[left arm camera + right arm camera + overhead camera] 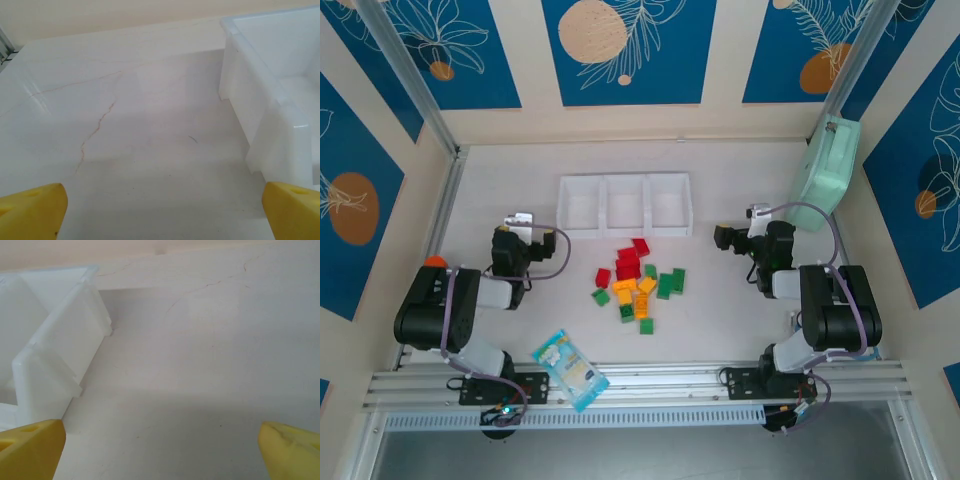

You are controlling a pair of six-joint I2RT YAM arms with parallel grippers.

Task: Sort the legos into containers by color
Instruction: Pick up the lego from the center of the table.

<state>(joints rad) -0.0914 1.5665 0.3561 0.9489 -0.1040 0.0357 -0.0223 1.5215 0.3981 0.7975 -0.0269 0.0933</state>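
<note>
You have the left gripper and right gripper spread and empty, flanking the tray, apparently to keep the legos, inward and nearer you than both, clear for picking.

No text, brand, number or sign can be read. Some printing is seen on the blue-and-white packet, which lies on the tabletop well to the near left of the white tray, but it is too small and blurred to be made out.
</note>
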